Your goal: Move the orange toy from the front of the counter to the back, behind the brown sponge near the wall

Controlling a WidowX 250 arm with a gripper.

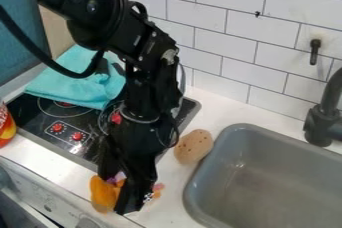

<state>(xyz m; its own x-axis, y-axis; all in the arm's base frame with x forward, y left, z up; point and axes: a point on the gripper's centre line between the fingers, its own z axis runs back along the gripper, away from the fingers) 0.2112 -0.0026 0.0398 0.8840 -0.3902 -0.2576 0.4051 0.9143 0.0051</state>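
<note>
The gripper hangs low over the counter's front edge, left of the sink, pointing down. Right at it lies an orange item, mostly on its left side. A small purple piece and a pinkish piece show around the gripper, which partly hides these things. Whether it holds any of them cannot be told. To the upper right, apart from the gripper, a brown potato-like object rests on the counter beside the sink's rim.
Behind the arm stands a black stove with red knobs, a teal cloth draped over its back part. A grey sink with a black faucet is at the right. A red and orange container stands at the left edge.
</note>
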